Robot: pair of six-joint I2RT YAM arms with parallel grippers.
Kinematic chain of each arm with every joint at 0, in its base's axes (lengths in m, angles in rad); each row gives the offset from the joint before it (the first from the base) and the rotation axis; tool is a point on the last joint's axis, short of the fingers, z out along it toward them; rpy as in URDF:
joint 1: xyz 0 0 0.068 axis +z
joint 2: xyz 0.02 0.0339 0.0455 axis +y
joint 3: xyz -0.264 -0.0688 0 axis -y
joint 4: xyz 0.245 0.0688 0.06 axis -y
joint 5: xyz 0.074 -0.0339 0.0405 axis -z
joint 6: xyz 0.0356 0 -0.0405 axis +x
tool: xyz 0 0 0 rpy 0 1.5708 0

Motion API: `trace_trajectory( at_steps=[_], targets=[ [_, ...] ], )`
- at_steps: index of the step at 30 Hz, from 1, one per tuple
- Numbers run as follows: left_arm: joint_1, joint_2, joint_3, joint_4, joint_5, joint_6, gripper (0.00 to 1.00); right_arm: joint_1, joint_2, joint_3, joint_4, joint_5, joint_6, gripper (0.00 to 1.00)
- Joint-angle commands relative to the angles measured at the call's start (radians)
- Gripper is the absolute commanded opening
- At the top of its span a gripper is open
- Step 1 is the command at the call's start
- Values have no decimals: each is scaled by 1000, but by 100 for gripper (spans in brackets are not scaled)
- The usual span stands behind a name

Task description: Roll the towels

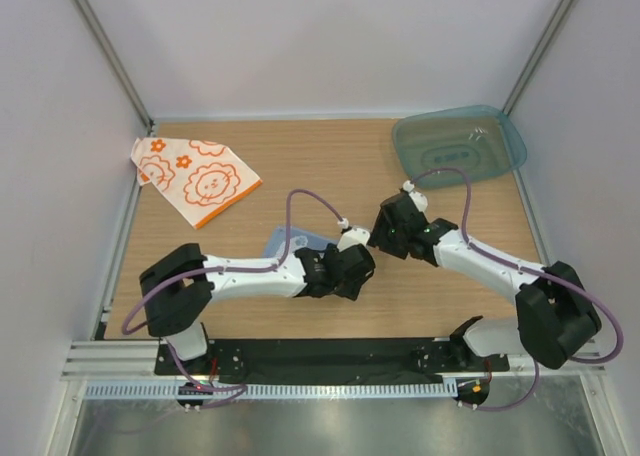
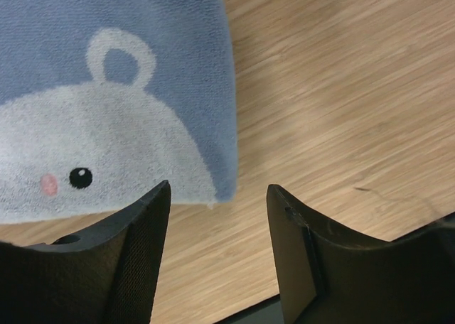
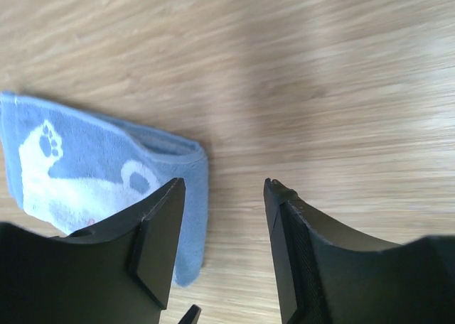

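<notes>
The light blue towel [image 1: 288,242] lies folded flat on the wooden table [image 1: 300,156], partly hidden under my left arm. Its white animal print fills the upper left of the left wrist view [image 2: 106,111]. My left gripper [image 2: 219,189] [image 1: 350,271] is open just off the towel's corner, with the corner showing between its fingertips. My right gripper [image 3: 224,185] [image 1: 392,231] is open too, its left finger over the folded edge of the blue towel [image 3: 92,160], and nothing is held. The white towel with orange flower prints [image 1: 195,176] lies spread at the back left.
A translucent teal plastic tray [image 1: 458,144] sits at the back right corner. White walls and metal frame rails enclose the table on three sides. Both arm bases stand on the black bar [image 1: 320,356] at the near edge.
</notes>
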Motion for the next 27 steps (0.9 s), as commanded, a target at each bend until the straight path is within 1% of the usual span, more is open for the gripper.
trace_trajectory(
  at_steps=[1,7,10,11,12,13,15,17,18,19,20,21,22,23,24,25,27],
  targets=[
    [-10,58,59,-19,-53,38,58,-53,-64,25,-75,9,-60,57],
    [-13,161,99,-25,-59,32,58,-115,-118,20,-120,-11,-101,58],
    [-13,182,93,-43,-79,9,56,-133,-141,20,-135,-20,-112,58],
    [-13,188,88,-46,-82,-6,53,-143,-150,20,-140,-23,-113,58],
    [-13,188,72,-48,-83,-12,46,-147,-155,20,-144,-25,-115,58],
    [-13,190,65,-46,-82,-17,35,-150,-160,19,-147,-31,-116,58],
    [-13,193,44,-46,-88,-28,25,-156,-169,17,-149,-37,-116,58],
    [-13,190,33,-40,-97,-31,3,-158,-173,14,-147,-54,-115,58],
    [-13,175,28,-39,-100,-37,0,-158,-176,7,-135,-66,-113,58],
    [-13,163,15,-33,-99,-38,0,-158,-181,-1,-123,-81,-113,58],
    [-13,147,6,-24,-94,-34,0,-160,-184,-9,-105,-133,-110,58],
    [-13,102,-5,5,-76,-31,0,-160,-189,-35,-54,-150,-106,58],
    [-2,77,-39,27,-56,-28,0,-158,-202,-52,-20,-219,-89,58],
    [5,48,-57,56,-25,-28,0,-160,-209,-94,21,-301,-80,59],
    [17,19,-85,119,40,-31,0,-158,-215,-114,108,-346,-63,59],
    [31,-38,-108,150,70,-51,0,-158,-222,-136,150,-382,-44,60],
    [77,-84,-171,218,140,-75,0,-156,-230,-182,240,-449,-2,60]
  ],
)
